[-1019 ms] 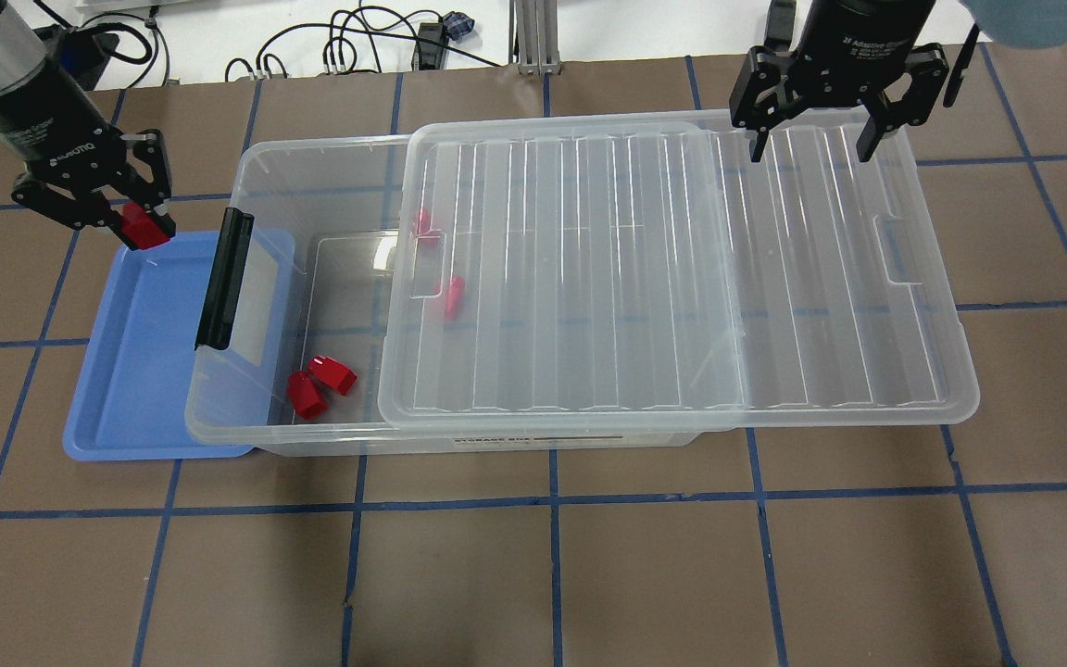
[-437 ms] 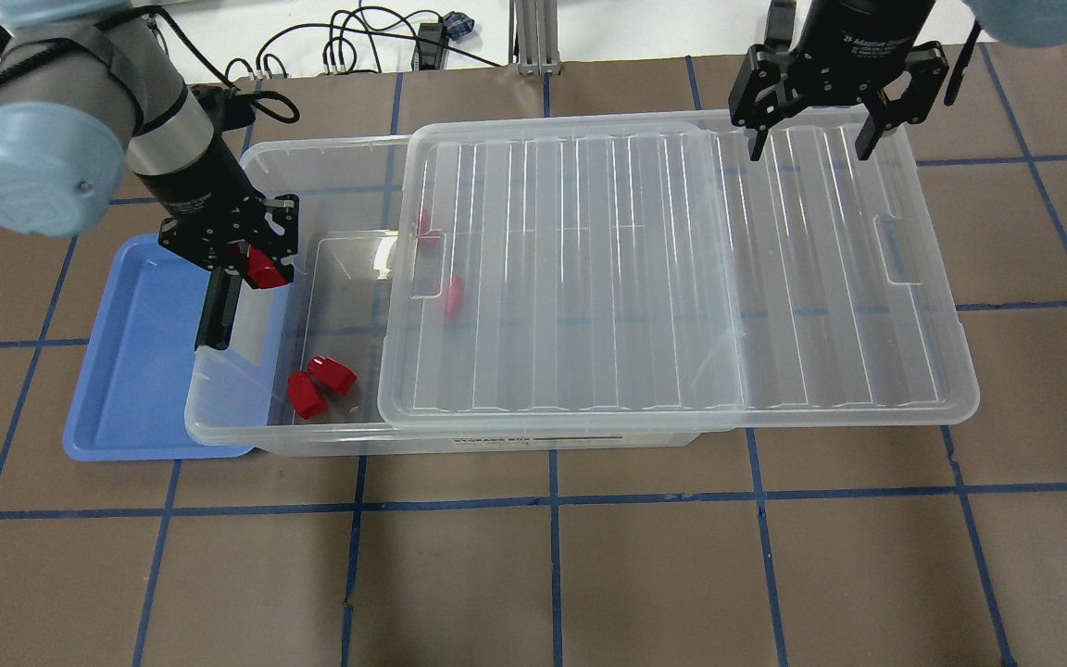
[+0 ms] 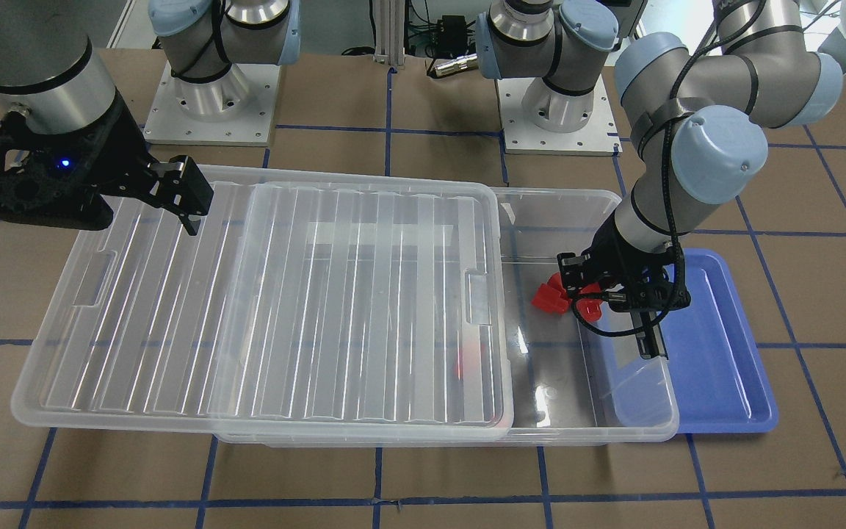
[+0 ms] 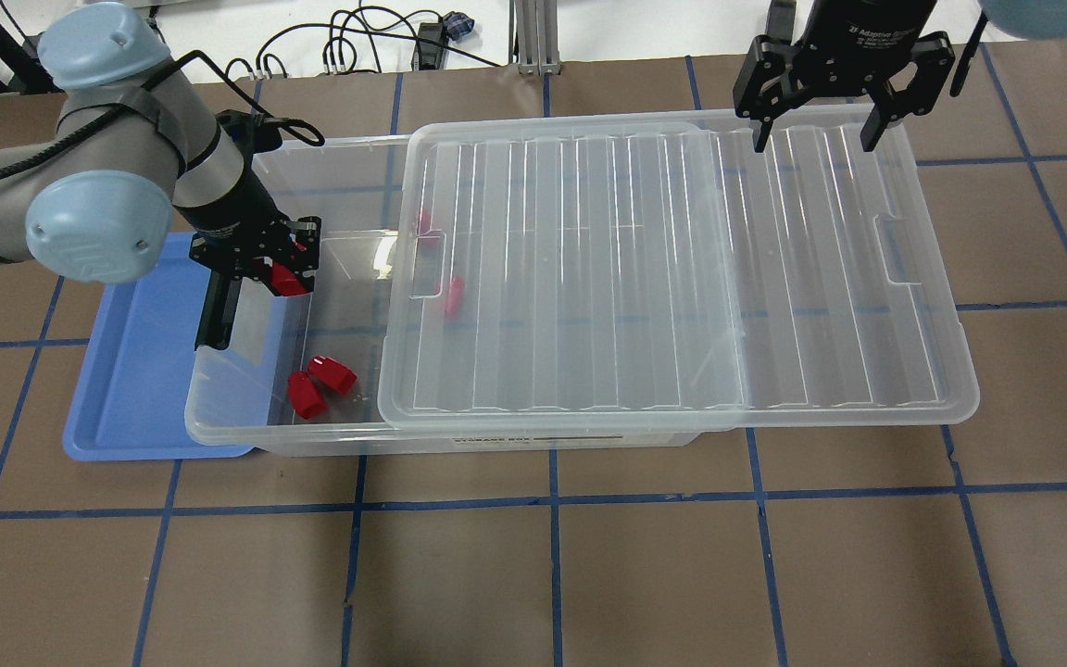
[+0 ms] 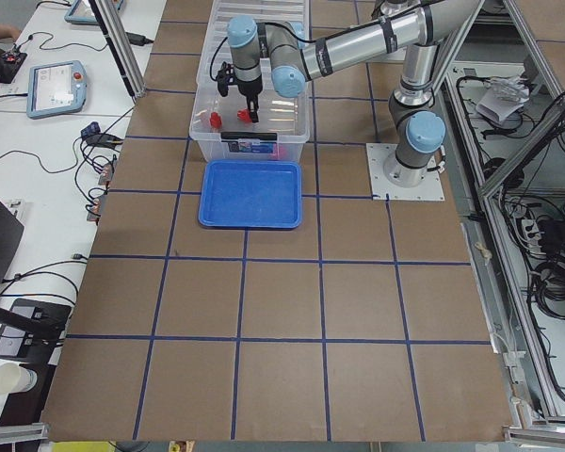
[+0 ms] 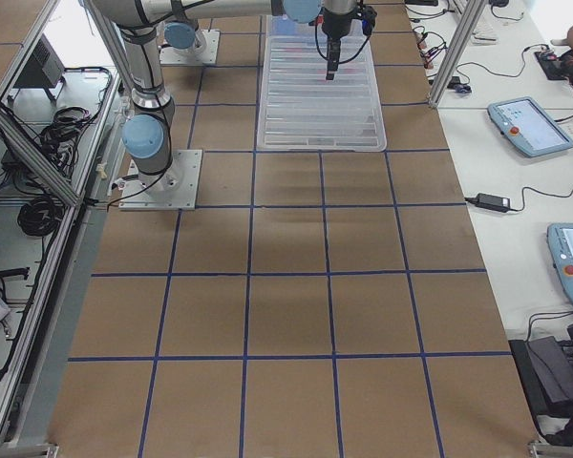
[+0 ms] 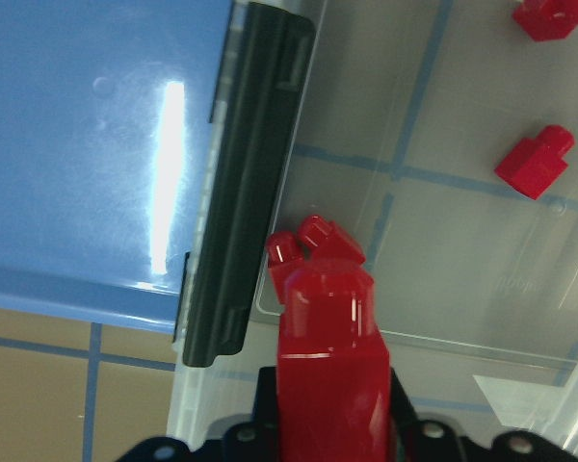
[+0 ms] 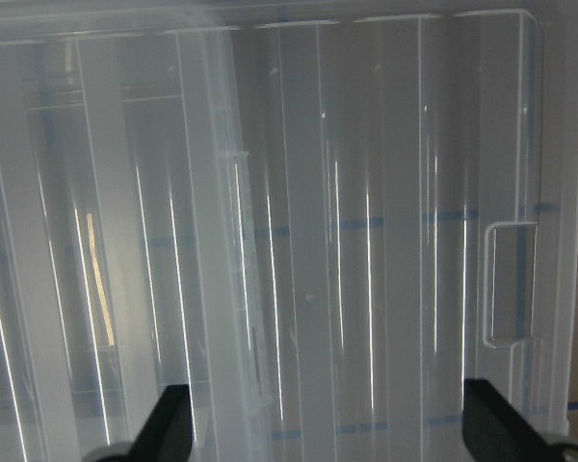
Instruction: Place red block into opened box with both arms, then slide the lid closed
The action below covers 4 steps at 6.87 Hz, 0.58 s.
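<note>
Moved in off the tray (image 4: pixel 126 371), your left gripper (image 4: pixel 279 275) now clamps the light, rigid red block (image 4: pixel 291 281) by its flat sides over the open end of the box (image 4: pixel 330 144); right gripper (image 4: pixel 813 139) hangs open above the lid (image 4: pixel 589 278)

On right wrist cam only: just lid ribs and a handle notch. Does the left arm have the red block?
Observer: Yes, the left gripper is shut on the red block.
Operator: Where is it relative to the box?
Observer: Over the uncovered end of the box, just inside the black latch.
Operator: Box empty otherwise?
Observer: No, two other red blocks lie side by side on the floor of the uncovered part.
</note>
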### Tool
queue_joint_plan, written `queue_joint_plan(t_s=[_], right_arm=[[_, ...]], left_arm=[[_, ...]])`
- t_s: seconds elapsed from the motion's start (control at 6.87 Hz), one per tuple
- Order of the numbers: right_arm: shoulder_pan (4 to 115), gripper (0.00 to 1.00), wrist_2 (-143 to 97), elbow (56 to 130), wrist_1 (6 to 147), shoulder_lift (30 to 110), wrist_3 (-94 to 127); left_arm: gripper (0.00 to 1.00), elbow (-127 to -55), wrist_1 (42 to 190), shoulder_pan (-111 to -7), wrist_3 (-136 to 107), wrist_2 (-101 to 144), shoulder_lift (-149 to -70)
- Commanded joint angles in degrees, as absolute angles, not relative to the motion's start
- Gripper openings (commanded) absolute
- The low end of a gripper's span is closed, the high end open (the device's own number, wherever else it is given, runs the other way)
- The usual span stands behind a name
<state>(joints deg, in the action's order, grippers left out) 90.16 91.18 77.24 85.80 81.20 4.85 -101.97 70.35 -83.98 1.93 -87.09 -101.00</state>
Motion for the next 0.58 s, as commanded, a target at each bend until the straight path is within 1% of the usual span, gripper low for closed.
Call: queue_joint_plan(t_s=[0.0,0.15,0.29,0.44], right_arm=[[86.9,1.0,91.6,74.5,82.4,81.8,4.4],[81.5,1.0,91.4,74.6,80.8,81.9,4.0],[77.5,1.0,91.4,75.6,84.8,81.6,-2.0],[75.4,1.0,91.8,77.3,86.6,81.6,-7.4]], left_arm=[[0.0,-104.2,65.9,-83.8,1.0,-86.4,-104.1],[0.0,-106.8,64.4,-83.9,0.1,-85.4,-104.5],[0.0,-108.0,59.7,-84.1,-1.7,-85.3,-104.8],[0.0,-108.5,58.9,-84.2,-2.2,-85.3,-105.0]])
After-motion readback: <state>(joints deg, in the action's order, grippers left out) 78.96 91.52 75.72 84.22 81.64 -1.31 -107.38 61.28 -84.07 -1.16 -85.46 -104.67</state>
